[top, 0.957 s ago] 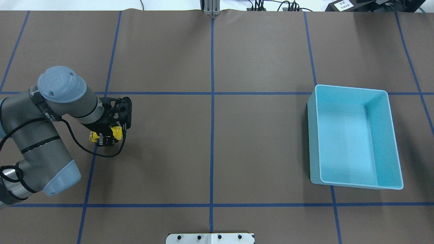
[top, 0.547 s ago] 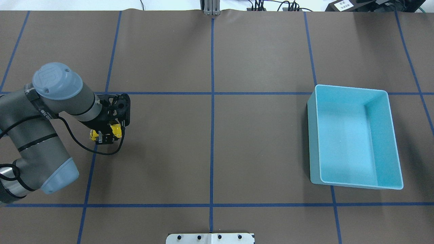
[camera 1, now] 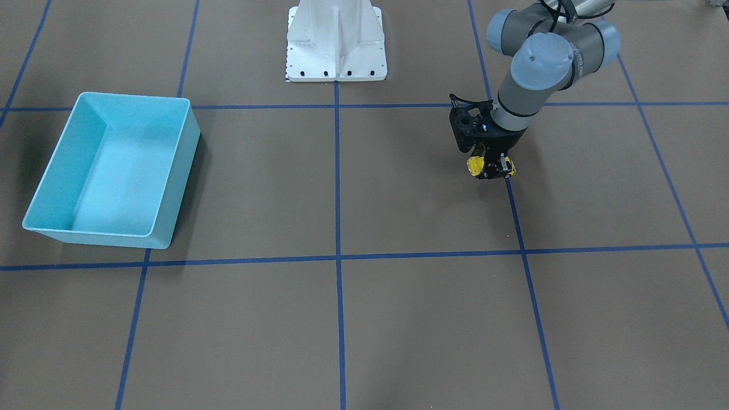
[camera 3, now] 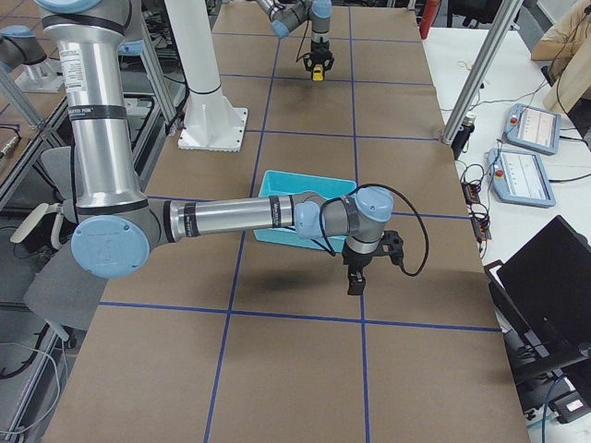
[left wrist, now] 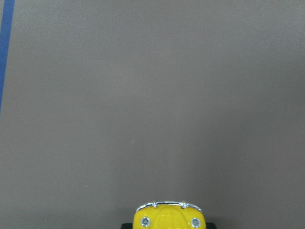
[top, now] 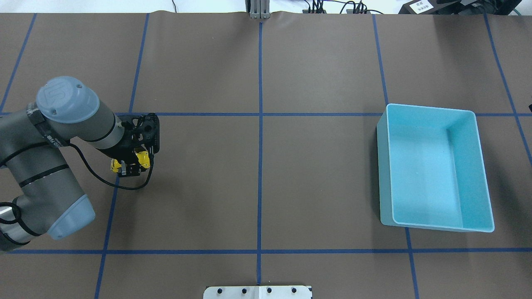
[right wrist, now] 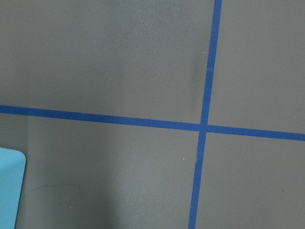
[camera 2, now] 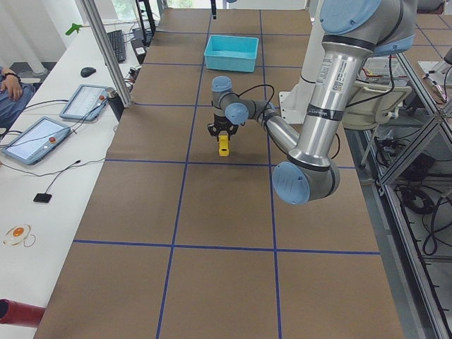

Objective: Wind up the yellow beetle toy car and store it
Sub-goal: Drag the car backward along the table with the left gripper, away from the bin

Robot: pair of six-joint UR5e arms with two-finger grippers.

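Note:
The yellow beetle toy car [top: 143,160] is tiny and glossy and sits between the fingers of my left gripper [top: 128,168], which is shut on it low over the brown table on the left. The car also shows in the front-facing view [camera 1: 474,165], the exterior left view [camera 2: 223,145] and at the bottom edge of the left wrist view [left wrist: 167,219]. Its wheels do not touch the table. My right gripper [camera 3: 355,281] shows in the exterior right view, beside the light blue bin [camera 3: 277,185]. I cannot tell whether it is open or shut.
The light blue bin [top: 384,178] stands empty at the table's right side, far from the car, and its corner shows in the right wrist view [right wrist: 9,191]. Blue tape lines [top: 260,124] grid the table. The white robot base [camera 1: 336,40] stands at the table's near edge.
My left arm has shifted slightly to the left and away, and the gripper with the car has moved a little with it. The bin has not moved.

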